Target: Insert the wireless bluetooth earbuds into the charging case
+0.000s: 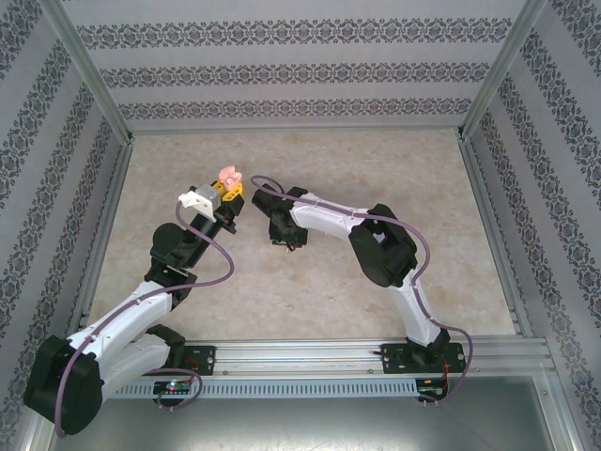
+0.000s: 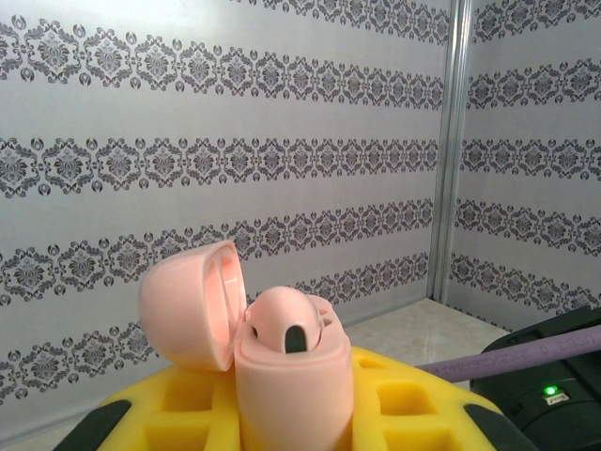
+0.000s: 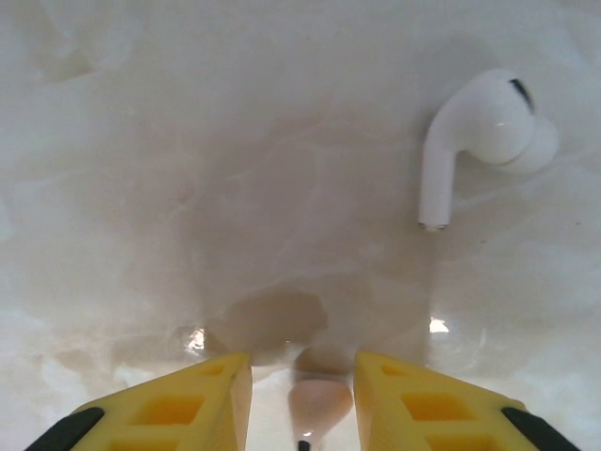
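Pink is showing on three things: one small case and two of the earbuds. One white earbud is making it three earbuds in all, and two arms are working over the table.

The case is standing open, its round lid tipping back to one side. One pink earbud is sitting inside it, and the spot beside it is looking bare. The left pincer is pinching the case between its yellow fingers and holding it up off the table, with the left arm reaching out over the table's left side.

The right arm is bending at its elbow and pointing the right pincer down at the table. Its fingers are standing apart, one on each side of the other pink earbud, which is lying on the table. A thin gap is showing on one side of it. The white earbud is lying on its side on the table, a little apart from that pincer.
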Motion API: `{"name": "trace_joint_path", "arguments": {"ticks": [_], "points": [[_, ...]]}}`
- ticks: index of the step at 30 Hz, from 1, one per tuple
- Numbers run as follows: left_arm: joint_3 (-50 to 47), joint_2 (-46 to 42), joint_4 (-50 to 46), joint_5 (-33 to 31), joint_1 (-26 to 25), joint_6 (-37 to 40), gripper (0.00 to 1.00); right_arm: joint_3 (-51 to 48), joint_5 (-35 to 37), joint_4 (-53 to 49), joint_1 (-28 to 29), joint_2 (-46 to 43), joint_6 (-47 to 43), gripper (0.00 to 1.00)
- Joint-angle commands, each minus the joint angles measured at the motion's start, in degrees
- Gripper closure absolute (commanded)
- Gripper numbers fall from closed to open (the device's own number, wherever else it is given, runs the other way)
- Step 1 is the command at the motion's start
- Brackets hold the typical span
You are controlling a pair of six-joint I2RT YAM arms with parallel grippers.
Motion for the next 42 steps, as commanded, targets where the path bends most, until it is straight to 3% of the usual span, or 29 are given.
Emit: {"name": "trace_joint_path", "arguments": {"ticks": [1,26,42], "points": [[-0.6,-0.9,3.5,1.1,0.9,-0.8,1.0,2.2,1.2,-2.8,1.0,2.0,0.9,0.66],[-0.4,-1.0,3.3,1.4,1.3,-1.3,1.0,0.5,2.4,-4.1,2.3,1.9,1.6,0.68],[0.4,-1.0,2.2,2.0,1.3,-1.7,1.0,-4.6,3.1,0.8,2.2,-2.6,3.0,0.81]]}}
